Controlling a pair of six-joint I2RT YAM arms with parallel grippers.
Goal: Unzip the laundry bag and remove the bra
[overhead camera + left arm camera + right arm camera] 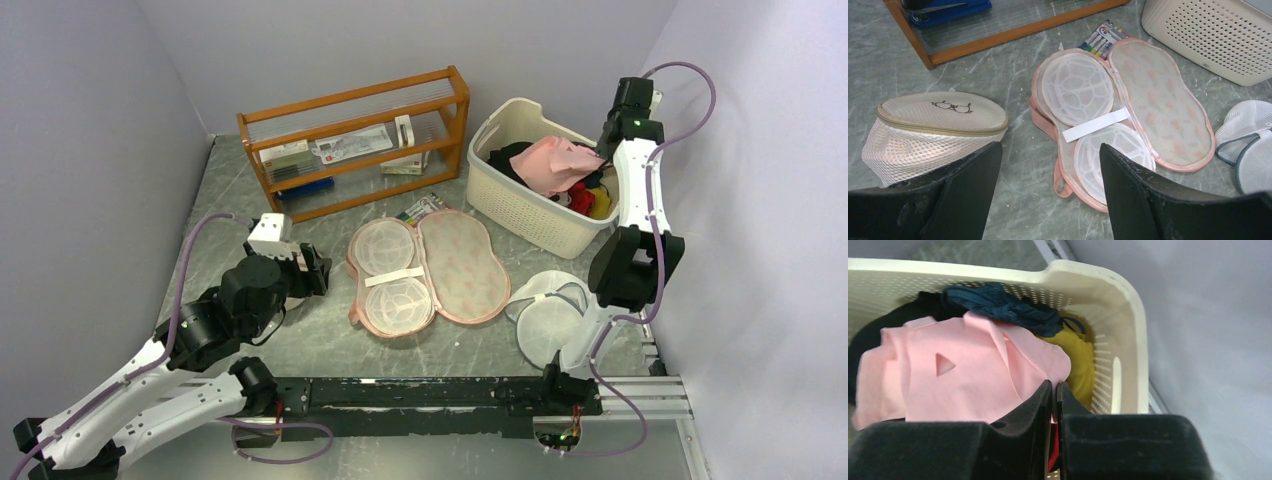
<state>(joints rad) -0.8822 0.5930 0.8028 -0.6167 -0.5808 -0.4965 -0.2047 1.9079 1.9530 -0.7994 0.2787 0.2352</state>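
The laundry bag (465,265) lies unzipped and folded flat open in the middle of the worktop (330,345). Its pale lining faces up, with faint flower shapes showing through the right half. The left half carries two white round mesh discs (1077,87), one above the other, with a white strip (1096,125) across the gap between them.

The bra (550,165) is out of the bag. It lies pale pink and crumpled on top of the dark, blue and yellow clothes in the cream basket (520,215) at the upper right.

The right hand (1054,385) hangs over the basket at the right edge of the bra (963,380). Its fingers are pressed together with only a hairline between the tips. I cannot tell whether a fold of the pink cloth is caught there.

The left hand (1049,147) sits low at the left of the frame with its fingers spread wide apart and nothing between them. In its wrist view a beige domed pouch (933,125) with a spectacles drawing lies just beyond the left finger, and the open bag (1160,100) lies beyond the right one.

A pack of markers (1100,37) pokes out from under the top edge of the bag. A wooden rack (355,140) stands at the back, and white mesh pouches (550,315) lie at the lower right near the right arm
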